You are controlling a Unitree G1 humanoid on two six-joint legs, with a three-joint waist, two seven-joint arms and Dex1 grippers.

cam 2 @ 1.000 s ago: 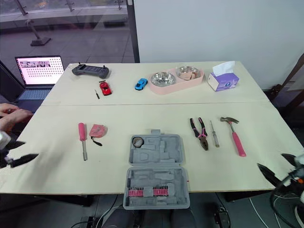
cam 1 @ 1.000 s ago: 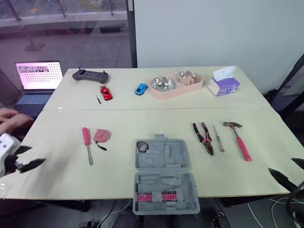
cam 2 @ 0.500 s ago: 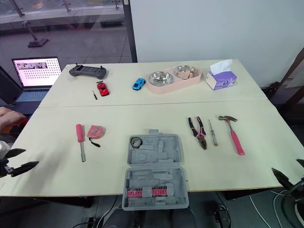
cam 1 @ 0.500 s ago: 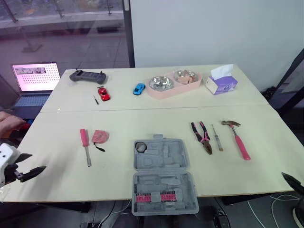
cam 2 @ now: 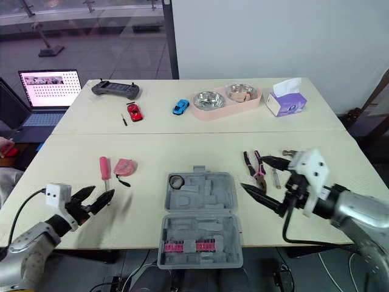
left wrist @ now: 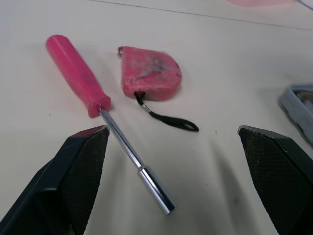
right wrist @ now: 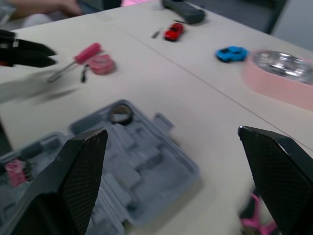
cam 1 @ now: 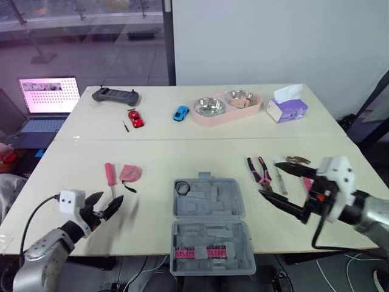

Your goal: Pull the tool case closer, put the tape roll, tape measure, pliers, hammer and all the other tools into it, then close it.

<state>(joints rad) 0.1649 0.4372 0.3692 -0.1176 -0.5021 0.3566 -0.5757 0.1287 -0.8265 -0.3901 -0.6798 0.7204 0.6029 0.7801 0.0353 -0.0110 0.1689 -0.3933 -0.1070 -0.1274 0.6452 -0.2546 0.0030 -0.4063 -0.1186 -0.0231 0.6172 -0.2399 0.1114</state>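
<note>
1. The grey tool case (cam 1: 209, 225) lies open at the near edge of the counter (cam 1: 182, 152), with the tape roll (cam 1: 182, 188) in its far-left pocket
2. The left end effector (cam 1: 108, 202), fingers apart and empty, hovers just short of the pink screwdriver (cam 1: 110, 176) and the tape measure (cam 1: 129, 173)
3. The right end effector (cam 1: 269, 179), fingers spread wide and empty, hangs to the right of the case, beside the pliers (cam 1: 260, 172) and partly covering the hammer (cam 1: 296, 160)

Robot arms, pair, with two-finger grippers
Left gripper (cam 2: 103, 192) and right gripper (cam 2: 251, 172): black tapered fingers (left wrist: 80, 171) with cross-hatched pads, white boxy wrist housings (cam 2: 311, 165), silver-grey forearms (cam 2: 358, 211), a black cable (cam 2: 283, 222) looping from each wrist
</note>
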